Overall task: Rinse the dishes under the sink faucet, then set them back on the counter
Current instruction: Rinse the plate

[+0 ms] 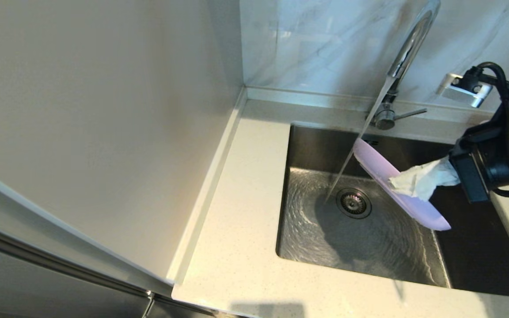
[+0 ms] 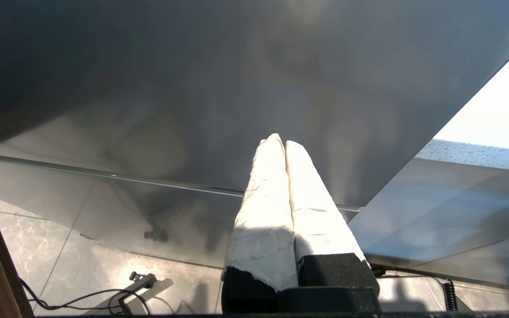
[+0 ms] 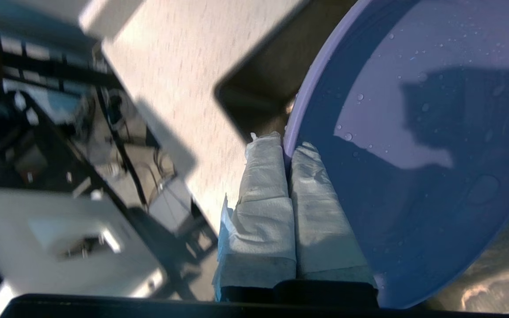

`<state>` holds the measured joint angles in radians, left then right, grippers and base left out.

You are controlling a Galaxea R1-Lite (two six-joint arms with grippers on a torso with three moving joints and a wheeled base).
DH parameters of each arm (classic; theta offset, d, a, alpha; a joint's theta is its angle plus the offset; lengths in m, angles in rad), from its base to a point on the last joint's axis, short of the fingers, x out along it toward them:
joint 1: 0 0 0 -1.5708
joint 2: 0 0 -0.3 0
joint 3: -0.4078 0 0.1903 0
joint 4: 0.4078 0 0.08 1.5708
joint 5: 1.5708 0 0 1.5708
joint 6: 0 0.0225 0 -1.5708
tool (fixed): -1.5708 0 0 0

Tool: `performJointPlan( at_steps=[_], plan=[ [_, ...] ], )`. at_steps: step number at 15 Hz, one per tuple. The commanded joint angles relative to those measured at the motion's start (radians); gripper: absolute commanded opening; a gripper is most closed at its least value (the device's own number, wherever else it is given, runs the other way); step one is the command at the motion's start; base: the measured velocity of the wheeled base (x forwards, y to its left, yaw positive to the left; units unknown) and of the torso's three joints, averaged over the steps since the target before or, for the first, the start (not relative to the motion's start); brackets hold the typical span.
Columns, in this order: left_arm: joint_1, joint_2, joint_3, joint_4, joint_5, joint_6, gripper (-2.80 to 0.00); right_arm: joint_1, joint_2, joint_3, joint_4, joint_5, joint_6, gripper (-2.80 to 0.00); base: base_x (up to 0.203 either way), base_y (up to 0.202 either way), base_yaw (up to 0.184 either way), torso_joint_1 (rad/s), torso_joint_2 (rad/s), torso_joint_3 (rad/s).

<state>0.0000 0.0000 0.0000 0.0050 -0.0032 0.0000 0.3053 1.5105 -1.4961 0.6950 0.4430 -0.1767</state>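
While tilted steeply on edge over the steel basin, lavender plate [image 1: 393,183] hangs at about three o'clock from the round drain strainer [image 1: 354,202], upper rim at eleven o'clock, lower rim at five. Pinched at its rim by right gripper [image 1: 407,183], paper-wrapped fingers [image 3: 263,198] closed tight on it, one to each face, droplets beading the inner face in the right wrist view [image 3: 413,154]. Struck at the upper rim by the water stream [image 1: 360,132], which slants down from the chrome gooseneck faucet [image 1: 407,53] at one o'clock and lands just beside the strainer at its nine o'clock side. Rippled all over the sink [image 1: 325,229] floor, water spreading in rings around the strainer. Thin straight lever [image 1: 411,113] sticking out toward three o'clock from the faucet's round base. Cream speckled counter [image 1: 241,221] wrapping the basin from nine o'clock round to six, low raised edge at the rear, grey-veined marble wall [image 1: 325,44] beyond at twelve. Small silver wrist camera at two o'clock, mounted on the black right arm with its cable. Left gripper [image 2: 281,143] away from the sink, seen only by its own wrist camera, wrapped fingers [image 2: 263,207] pressed together with nothing between them, facing a dull grey panel [image 2: 192,88] above a tiled floor [image 2: 38,247].
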Motion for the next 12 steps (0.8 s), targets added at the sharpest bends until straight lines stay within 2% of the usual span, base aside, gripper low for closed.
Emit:
performJointPlan(
  at_steps=[1,3,4,12],
  plan=[
    [0.000,0.000,0.000,0.000,0.000,0.000,-2.80,0.006,0.060,-0.016,-0.127,-0.005,0.117,-2.80,0.000,0.000,0.000,0.000,0.00,0.000],
    [0.000,0.000,0.000,0.000,-0.001,0.000,-2.80,0.018,0.076,-0.029,-0.173,-0.029,0.228,-2.80,0.000,0.000,0.000,0.000,0.00,0.000],
    [0.000,0.000,0.000,0.000,0.000,0.000,-2.80,0.018,0.081,-0.037,-0.176,-0.038,0.258,-2.80,0.000,0.000,0.000,0.000,0.00,0.000],
    [0.000,0.000,0.000,0.000,0.000,0.000,-2.80,0.015,0.105,-0.040,-0.216,-0.139,0.328,-2.80,0.000,0.000,0.000,0.000,0.00,0.000]
  ],
)
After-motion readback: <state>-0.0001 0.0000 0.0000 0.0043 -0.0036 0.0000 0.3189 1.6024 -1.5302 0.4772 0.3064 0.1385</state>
